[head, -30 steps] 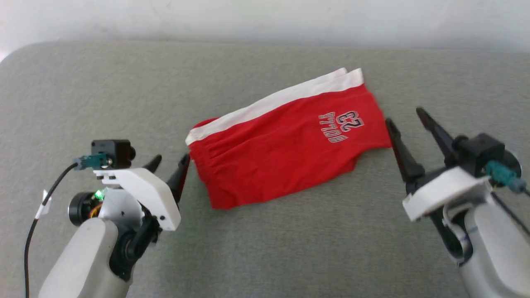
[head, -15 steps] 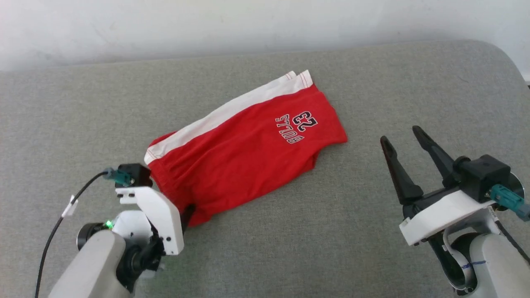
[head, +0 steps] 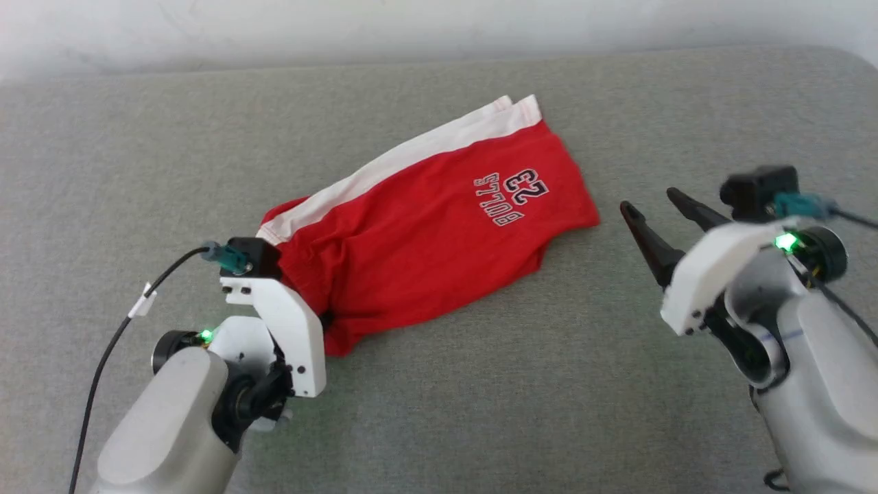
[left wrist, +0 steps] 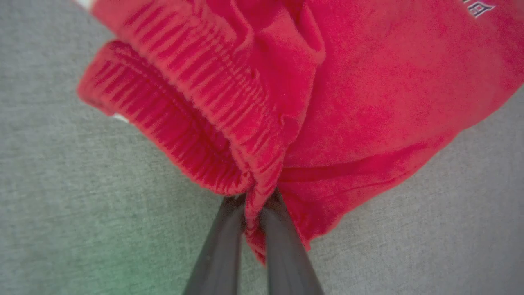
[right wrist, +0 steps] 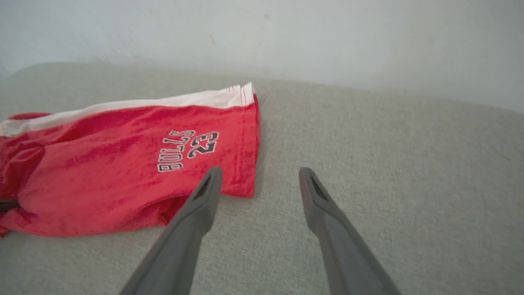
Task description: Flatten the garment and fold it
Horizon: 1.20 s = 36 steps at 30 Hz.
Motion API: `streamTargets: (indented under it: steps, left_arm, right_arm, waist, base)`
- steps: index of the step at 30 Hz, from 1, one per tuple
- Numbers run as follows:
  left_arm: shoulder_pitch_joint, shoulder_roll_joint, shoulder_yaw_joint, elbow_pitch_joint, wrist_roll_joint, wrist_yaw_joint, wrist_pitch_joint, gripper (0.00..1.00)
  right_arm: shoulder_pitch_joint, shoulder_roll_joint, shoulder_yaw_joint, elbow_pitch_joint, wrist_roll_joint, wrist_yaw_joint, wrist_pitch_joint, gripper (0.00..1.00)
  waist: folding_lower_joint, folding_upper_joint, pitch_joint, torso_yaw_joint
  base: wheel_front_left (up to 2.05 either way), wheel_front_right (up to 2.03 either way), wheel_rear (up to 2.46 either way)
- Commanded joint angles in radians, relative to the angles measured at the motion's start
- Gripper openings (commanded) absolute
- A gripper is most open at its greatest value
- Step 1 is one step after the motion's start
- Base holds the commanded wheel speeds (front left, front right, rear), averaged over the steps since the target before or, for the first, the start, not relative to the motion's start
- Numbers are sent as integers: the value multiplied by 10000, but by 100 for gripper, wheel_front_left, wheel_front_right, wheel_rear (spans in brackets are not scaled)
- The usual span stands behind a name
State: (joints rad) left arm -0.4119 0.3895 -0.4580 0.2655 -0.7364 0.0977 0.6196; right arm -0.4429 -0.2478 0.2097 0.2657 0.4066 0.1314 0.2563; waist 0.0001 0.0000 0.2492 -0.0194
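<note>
Left wrist view: the two long dark fingers of the left gripper (left wrist: 254, 205) are pinched together on a fold of the ribbed red waistband (left wrist: 176, 94) of the bright red soft fabric shorts (left wrist: 389, 82).
Right wrist view: the right gripper (right wrist: 260, 171) has its fingers spread wide, grasping nothing, near the shorts' leg hem.
Shorts: they lie slantwise on the grey fabric cushion (head: 480, 412), between the two grippers, with the waistband end at the left gripper.
White band (head: 411, 151): runs along the far edge.
Print: the white-and-black "BULLS 23" lettering (head: 511, 195) sits near the hem end.
Backdrop: a pale wall (right wrist: 286, 32) rises beyond the cushion.
</note>
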Motion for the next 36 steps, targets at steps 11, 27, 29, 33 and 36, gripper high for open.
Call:
streamTargets:
  steps: [11, 27, 29, 33, 36]
  left_arm:
    - [-283, -493, -535, -1010, 263, -242, -210, 0]
    - [-351, -514, -531, -1199, 289, -317, -678, 0]
    - [-290, -418, -442, -1276, 271, -283, -740, 0]
    - [-114, -144, -231, -1610, 287, -161, -888, 0]
    - [150, 113, -90, -1995, 282, -21, -888, 0]
  right_arm:
    - [-2812, -53, 928, 3538, 1074, -7, 1947, 100]
    - [-3580, -127, 2487, 5468, 2912, -7, 3535, 0]
    - [-3595, -343, 2487, 5139, 3078, -7, 3118, 0]
    - [-3313, -897, 2506, 4184, 3265, -7, 2319, 0]
    - [-2719, -1341, 2473, 3267, 3267, -7, 1926, 0]
  waist:
    - [-1, 0, 907, 1463]
    - [-1, 0, 775, 1621]
    - [-1, 0, 589, 1579]
    - [-1, 0, 113, 1474]
    - [-1, 0, -254, 1336]
  base:
    - [0, 0, 0]
    - [0, 0, 0]
    - [0, 0, 0]
    - [0, 0, 0]
    - [0, 0, 0]
